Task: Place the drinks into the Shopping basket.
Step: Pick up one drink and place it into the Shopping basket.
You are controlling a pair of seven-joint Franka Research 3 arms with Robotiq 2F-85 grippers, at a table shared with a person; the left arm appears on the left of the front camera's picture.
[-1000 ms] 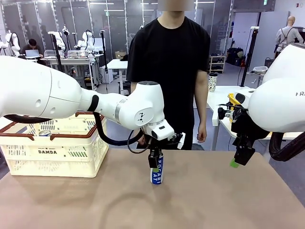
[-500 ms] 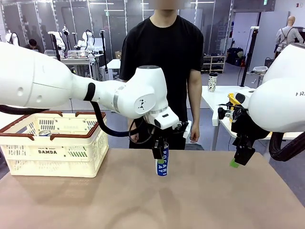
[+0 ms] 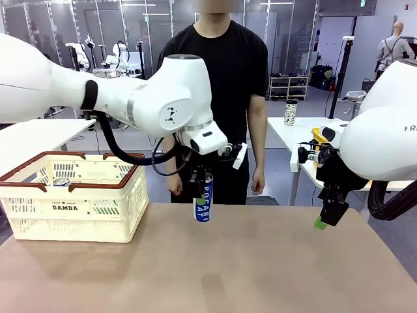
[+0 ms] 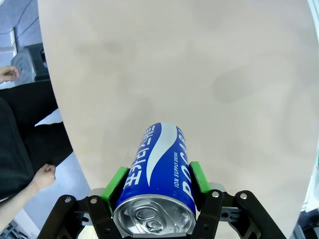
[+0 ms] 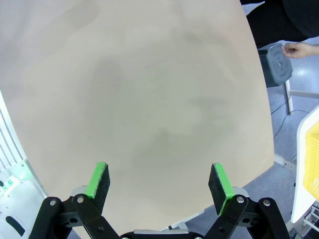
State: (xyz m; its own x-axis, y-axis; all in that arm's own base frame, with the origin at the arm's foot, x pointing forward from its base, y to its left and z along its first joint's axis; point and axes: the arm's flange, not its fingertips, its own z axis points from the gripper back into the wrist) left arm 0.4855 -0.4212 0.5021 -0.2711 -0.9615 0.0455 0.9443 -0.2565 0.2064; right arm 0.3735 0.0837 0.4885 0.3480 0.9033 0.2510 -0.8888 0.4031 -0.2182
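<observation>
A slim blue-and-white drink can (image 3: 203,202) hangs in the air above the middle of the table, and my left gripper (image 3: 199,188) is shut on its upper part. From the left wrist, the can (image 4: 158,180) sits between the green pads (image 4: 116,182) with its silver top toward the camera. The cream Shopping basket (image 3: 73,201) with a dark red rim stands at the table's left, with a can top (image 3: 61,182) showing inside. My right gripper (image 3: 326,218) hovers open over the table's right edge; its pads (image 5: 98,177) stand wide apart with nothing between them.
A person in a black shirt (image 3: 218,72) stands at the far side of the table, hands down at the sides. A hand (image 4: 42,175) hangs beside the table edge. A bright yellow object (image 5: 309,164) lies past the table's right edge.
My left gripper has lifted the blue-and-white can off the table and carried it up and to the left, toward the basket. The right arm has stayed still.
</observation>
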